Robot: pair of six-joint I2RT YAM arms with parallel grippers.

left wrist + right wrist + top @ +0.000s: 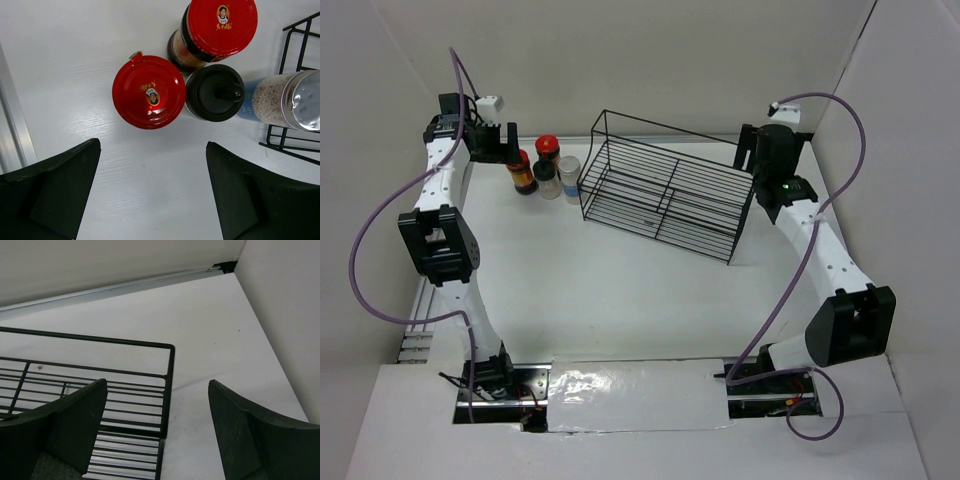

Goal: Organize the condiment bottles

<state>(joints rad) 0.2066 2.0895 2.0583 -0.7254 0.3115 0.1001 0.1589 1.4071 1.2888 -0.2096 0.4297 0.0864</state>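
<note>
While both arms reach over the far half of the white table, I judge the job barely begun. Largest on the table is the black wire rack, set askew across the middle, with no jar in it that I can see. Above the rack's right-hand corner hovers the right gripper, its jaws spread wide with nothing between them, only wire and bare tabletop below. Over at the far left, the left gripper hangs directly above the jars, also wide open and holding nothing. All 4 condiment bottles stand upright in a tight cluster just beside the rack's left end: 1 red-capped jar closest to the left fingers, a second red-capped jar beyond it, the black-capped jar pressed between them, and the pale jar of white grains nearest the wire. So 0 of 4 are placed; each needs grasping and setting in, presumably into the rack.
</note>
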